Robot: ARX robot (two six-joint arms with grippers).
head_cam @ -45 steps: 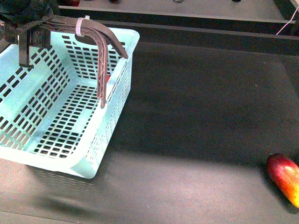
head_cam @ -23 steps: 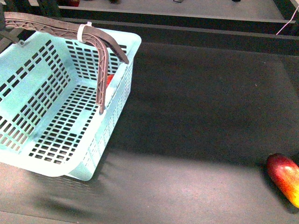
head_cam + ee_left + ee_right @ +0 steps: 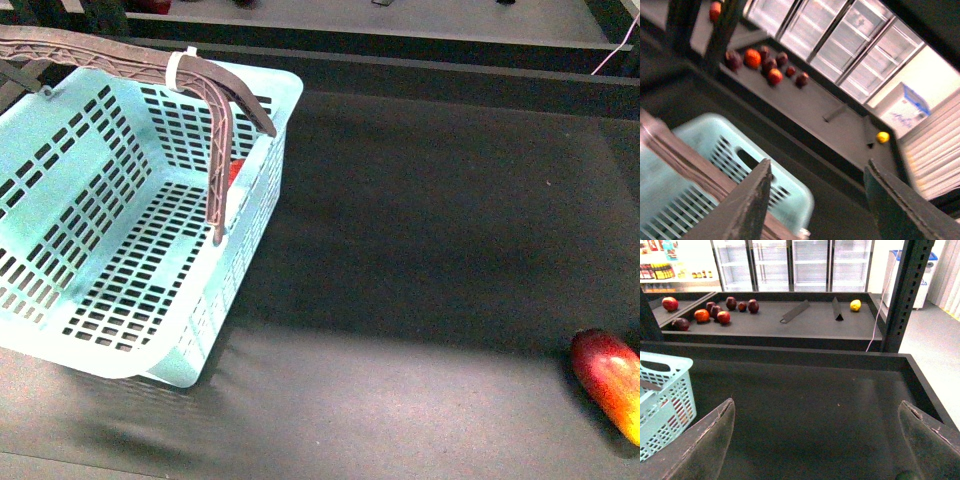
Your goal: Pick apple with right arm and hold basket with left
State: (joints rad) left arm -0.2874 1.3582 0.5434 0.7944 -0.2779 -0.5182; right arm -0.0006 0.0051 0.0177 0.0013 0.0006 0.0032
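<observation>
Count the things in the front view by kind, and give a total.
Basket: 1
Apple: 1 (mostly hidden at the basket's far wall)
Oval fruit: 1
Total: 3

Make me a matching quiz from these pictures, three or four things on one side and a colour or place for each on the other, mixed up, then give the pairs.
Things:
1. basket
2. basket handles
3. long oval fruit
4. apple

Descriptions:
A. brownish-mauve, joined by a white tie
B. red, glimpsed behind the basket's far wall slots
C. light turquoise, on the left of the front view
D. red and yellow, on the dark surface at the front view's right edge

Pairs: 1-C, 2-A, 3-D, 4-B
</observation>
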